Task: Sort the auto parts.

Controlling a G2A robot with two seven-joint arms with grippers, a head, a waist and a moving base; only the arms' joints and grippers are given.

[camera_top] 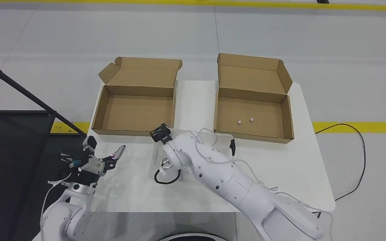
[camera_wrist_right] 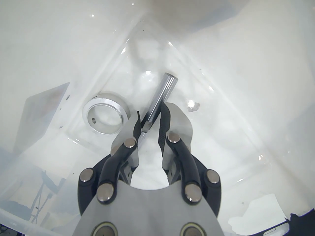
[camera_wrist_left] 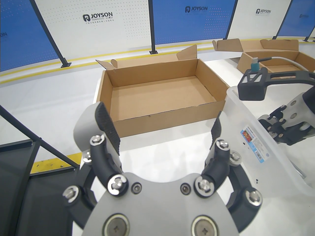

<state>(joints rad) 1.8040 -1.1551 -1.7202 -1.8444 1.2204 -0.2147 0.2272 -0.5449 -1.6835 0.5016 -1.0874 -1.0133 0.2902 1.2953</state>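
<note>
My right gripper (camera_wrist_right: 151, 114) is down inside a clear plastic bin (camera_wrist_right: 221, 62), closing on the near end of a shiny metal rod (camera_wrist_right: 162, 92) that lies on the bin floor. A silver ring (camera_wrist_right: 105, 115) with a small side hole rests just beside the fingers. In the top view this arm's wrist (camera_top: 167, 160) sits mid-table. My left gripper (camera_wrist_left: 160, 116) hangs open and holds nothing, above the table's left front (camera_top: 105, 146), facing the empty left cardboard box (camera_wrist_left: 157, 94). The bin's rim (camera_wrist_left: 246, 116) is to its side.
Two open cardboard boxes stand at the back: the left one (camera_top: 136, 114) is empty, the right one (camera_top: 271, 114) holds two small pale parts (camera_top: 240, 120). A small black piece (camera_top: 232, 144) lies on the table in front of the right box.
</note>
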